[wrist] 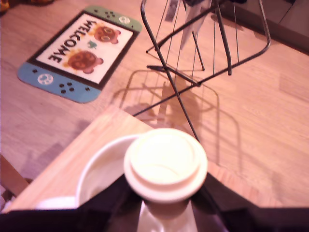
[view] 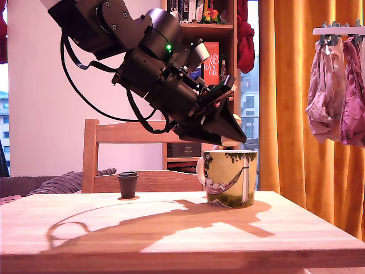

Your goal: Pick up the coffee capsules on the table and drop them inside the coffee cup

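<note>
My gripper (view: 235,137) hangs tilted just above the rim of the coffee cup (view: 231,178), a large mug with a hammock scene and a pale handle. It is shut on the cream-beige coffee capsule (view: 230,141). In the wrist view this capsule (wrist: 165,163) shows its rimmed top between the black fingers (wrist: 112,203), right over the cup's pale opening (wrist: 101,174). The dark coffee capsule (view: 128,185) stands upright on the table (view: 171,240), well off to the exterior view's left of the cup.
A wooden chair (view: 114,137) stands behind the table. A bookshelf (view: 208,34) and orange curtain (view: 291,97) are at the back, with laundry (view: 339,91) at the exterior view's right. The wrist view shows the table's edge, a drying rack (wrist: 203,58) and a welcome mat (wrist: 79,48) on the floor.
</note>
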`<move>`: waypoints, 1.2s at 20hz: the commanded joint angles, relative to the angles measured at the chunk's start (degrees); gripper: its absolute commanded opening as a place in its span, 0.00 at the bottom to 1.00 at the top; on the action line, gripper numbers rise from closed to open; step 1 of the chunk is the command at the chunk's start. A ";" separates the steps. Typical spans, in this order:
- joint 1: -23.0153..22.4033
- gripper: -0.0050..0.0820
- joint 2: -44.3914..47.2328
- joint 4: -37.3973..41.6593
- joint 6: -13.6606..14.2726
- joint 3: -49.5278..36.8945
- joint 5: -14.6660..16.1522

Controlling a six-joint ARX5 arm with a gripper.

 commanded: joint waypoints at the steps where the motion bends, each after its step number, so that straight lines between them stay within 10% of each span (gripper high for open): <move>1: -0.24 0.41 1.38 0.17 0.52 0.61 0.31; 4: -0.24 0.74 1.38 -1.75 0.50 0.61 0.28; 13: -0.24 0.72 1.36 -2.54 0.52 0.63 0.68; 19: -0.22 0.21 -0.52 -3.26 1.60 0.68 2.60; 24: 0.00 0.10 -6.12 -8.15 3.72 0.68 0.96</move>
